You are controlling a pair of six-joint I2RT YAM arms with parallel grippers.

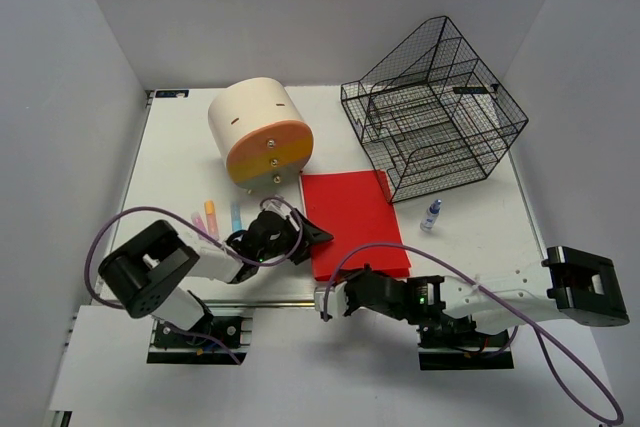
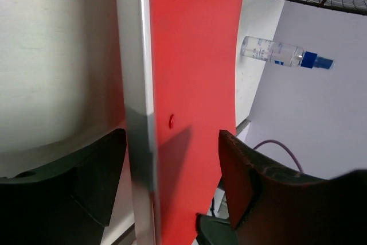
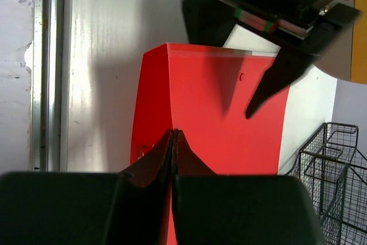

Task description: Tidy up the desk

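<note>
Tidying seems barely begun: red folder, bottle and pens lie on the table, left claw wide and empty, right claw closed on the folder's near edge

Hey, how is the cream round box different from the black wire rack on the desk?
The cream round box is solid-walled, hiding its inside; the black wire rack is see-through mesh. The box is a cylinder with an orange front; the rack is angular with stacked trays. The box sits back-left of the red folder, the rack back-right. Both stand toward the far end of the desk.
</note>
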